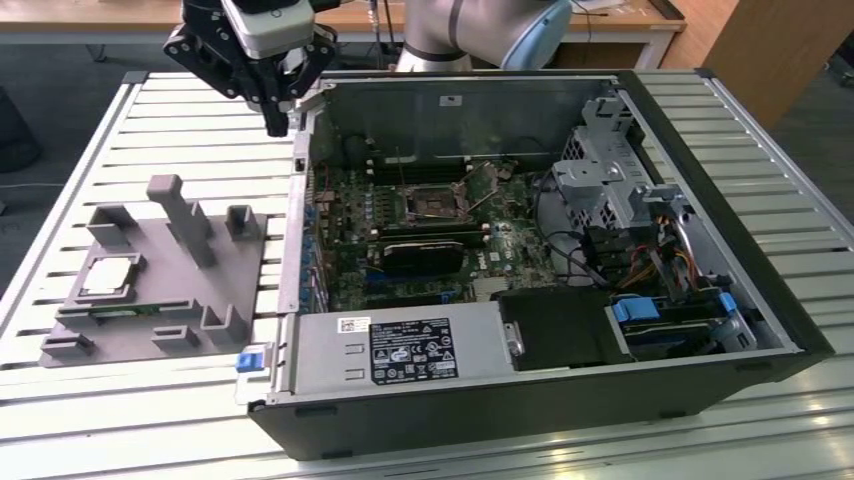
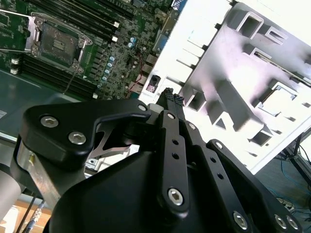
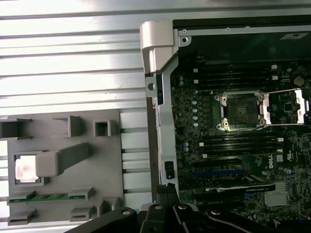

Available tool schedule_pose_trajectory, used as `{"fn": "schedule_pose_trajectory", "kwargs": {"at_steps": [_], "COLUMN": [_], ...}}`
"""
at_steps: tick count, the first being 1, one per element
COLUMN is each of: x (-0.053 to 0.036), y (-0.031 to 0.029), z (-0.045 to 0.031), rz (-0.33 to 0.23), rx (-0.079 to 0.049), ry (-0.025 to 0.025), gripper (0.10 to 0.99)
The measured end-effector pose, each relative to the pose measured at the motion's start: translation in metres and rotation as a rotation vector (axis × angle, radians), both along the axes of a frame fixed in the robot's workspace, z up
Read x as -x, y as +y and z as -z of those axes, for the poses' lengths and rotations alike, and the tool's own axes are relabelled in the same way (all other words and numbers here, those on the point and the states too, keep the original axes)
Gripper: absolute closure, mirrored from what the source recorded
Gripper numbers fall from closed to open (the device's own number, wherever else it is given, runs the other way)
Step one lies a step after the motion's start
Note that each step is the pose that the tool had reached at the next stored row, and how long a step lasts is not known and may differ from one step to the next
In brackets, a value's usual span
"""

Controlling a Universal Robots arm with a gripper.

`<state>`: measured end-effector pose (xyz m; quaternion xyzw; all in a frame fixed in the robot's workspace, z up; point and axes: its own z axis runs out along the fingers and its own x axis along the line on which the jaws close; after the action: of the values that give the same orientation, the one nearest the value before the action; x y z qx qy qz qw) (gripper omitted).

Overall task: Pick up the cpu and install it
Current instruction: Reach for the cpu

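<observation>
The cpu (image 1: 110,277) (image 3: 25,170), a small silver square with a pale rim, lies flat in a recess of the grey tray (image 1: 167,300) (image 3: 104,160) on the exterior view's left. My gripper (image 1: 276,124) (image 2: 172,96) (image 3: 166,188) hangs high over the slatted table beside the case's far left corner, well away from the cpu. Its fingers are shut together with nothing between them. The dark square socket (image 1: 438,205) (image 2: 60,43) (image 3: 240,109) sits on the motherboard with its metal frame swung open.
The open computer case (image 1: 534,400) lies on its side, its wall (image 3: 156,43) standing between tray and motherboard. Upright posts (image 1: 187,220) rise from the tray near the cpu. A thin green strip (image 1: 134,312) (image 3: 48,196) lies along the tray's front.
</observation>
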<state>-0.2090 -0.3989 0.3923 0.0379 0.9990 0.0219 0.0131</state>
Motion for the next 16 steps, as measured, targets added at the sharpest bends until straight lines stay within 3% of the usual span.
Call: {"fn": "schedule_pose_trajectory", "kwargs": {"at_steps": [16], "x": [0.0071], "y": [0.0000], "z": [0.0000], "rz": [0.000], "rx": [0.000], "ry": [0.0000], "gripper": [0.980]}}
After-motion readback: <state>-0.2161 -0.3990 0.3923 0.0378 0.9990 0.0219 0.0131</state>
